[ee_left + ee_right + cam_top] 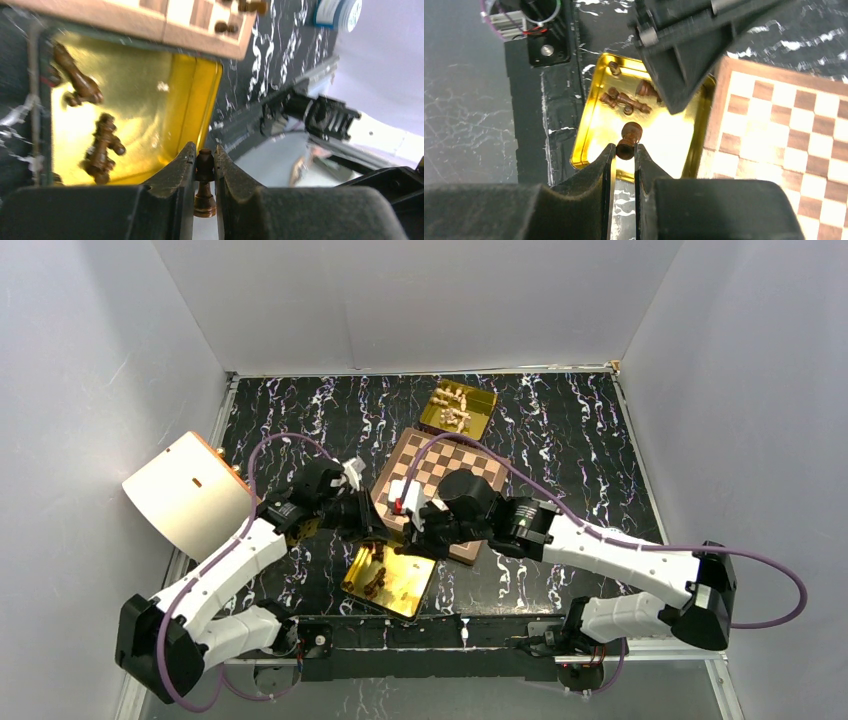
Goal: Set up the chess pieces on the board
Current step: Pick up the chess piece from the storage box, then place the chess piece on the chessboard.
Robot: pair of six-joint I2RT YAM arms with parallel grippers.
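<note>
Brown piece (204,202) clamped in left tool (204,155), near gold tray (150,100). Right tool (623,152) pinches second brown piece (631,132) over tray. Lower base flat onto board (720,100) square; release one at a time.

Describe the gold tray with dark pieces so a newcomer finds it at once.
Find the square brown-and-cream wooden chessboard mid-table. The shiny gold rectangular tray lies off its near edge, toward the arm bases. Unlike the far gold tray of pale chessmen, it holds dark ones.
</note>
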